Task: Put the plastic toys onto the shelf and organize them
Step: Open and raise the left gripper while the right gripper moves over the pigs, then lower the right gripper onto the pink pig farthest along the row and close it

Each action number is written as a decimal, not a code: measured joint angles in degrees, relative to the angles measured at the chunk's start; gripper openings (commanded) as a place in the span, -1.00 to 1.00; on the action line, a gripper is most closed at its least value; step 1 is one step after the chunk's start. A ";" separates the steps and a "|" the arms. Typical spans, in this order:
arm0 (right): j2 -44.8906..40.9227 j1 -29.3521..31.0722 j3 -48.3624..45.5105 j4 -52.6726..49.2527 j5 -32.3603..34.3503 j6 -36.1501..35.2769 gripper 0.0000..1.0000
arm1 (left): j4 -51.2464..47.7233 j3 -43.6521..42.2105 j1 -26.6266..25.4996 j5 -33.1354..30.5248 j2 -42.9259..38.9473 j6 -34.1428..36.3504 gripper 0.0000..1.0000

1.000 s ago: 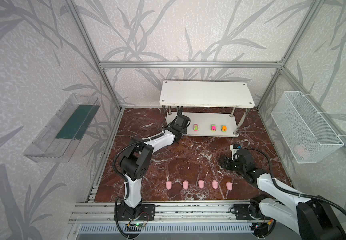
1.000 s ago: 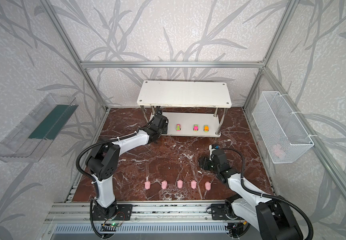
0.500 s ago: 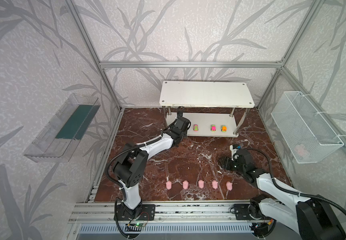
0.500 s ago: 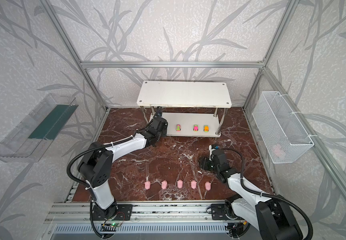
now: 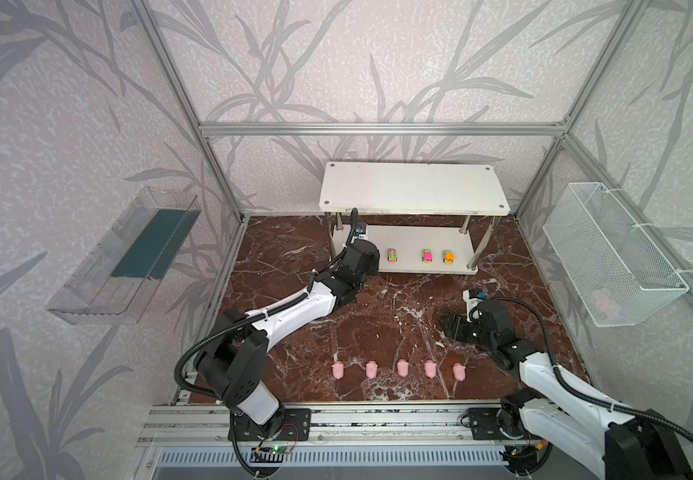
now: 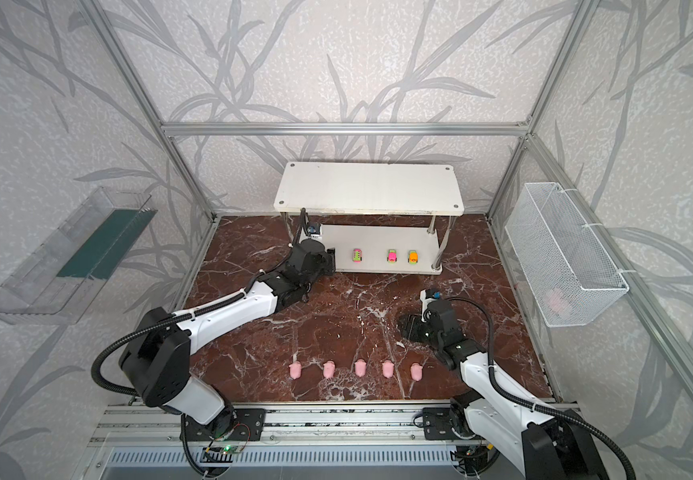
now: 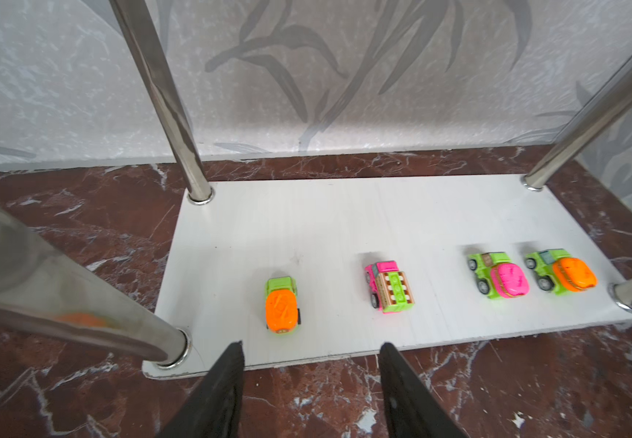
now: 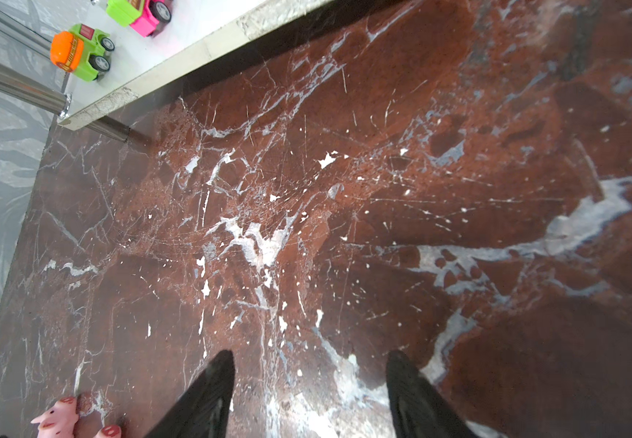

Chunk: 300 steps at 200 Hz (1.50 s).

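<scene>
Cars [image 7: 389, 287] line the shelf [image 7: 345, 212] for order; our left hand [image 7: 310, 344] faces them, our right hand [image 8: 308, 354] waits near the pigs [image 5: 402, 368], both open and empty.

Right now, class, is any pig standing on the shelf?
No: all five pigs stand in a row on the marble floor, and the shelf holds only toy cars.

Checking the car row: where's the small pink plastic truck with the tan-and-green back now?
In the left wrist view, the pink truck stands on the white shelf's lower tier, between the orange-topped car near the left gripper and the pink-topped green car.
</scene>
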 measured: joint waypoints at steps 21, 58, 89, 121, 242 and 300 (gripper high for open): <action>-4.96 0.00 0.70 -5.60 0.22 -0.28 0.30 | 0.35 -4.07 -1.25 0.85 -2.69 -0.81 0.12; -14.71 0.00 5.70 -20.04 0.94 -1.92 0.33 | 0.17 -8.55 -3.87 0.42 -9.66 -0.90 0.13; -21.55 2.38 6.60 -30.36 0.39 0.85 0.35 | 0.44 -11.72 -4.39 -0.61 -17.11 -0.92 0.14; -25.16 11.61 6.64 -39.95 3.56 6.84 0.35 | 1.62 -15.23 -4.31 -1.64 -21.73 -0.92 0.14; -6.82 33.20 6.80 -44.85 21.20 23.39 0.21 | 8.22 -22.05 -1.66 1.33 -22.71 -2.84 0.16; -5.31 33.22 5.99 -41.05 22.53 24.09 0.05 | 9.77 -22.62 0.24 3.56 -22.08 -4.28 0.16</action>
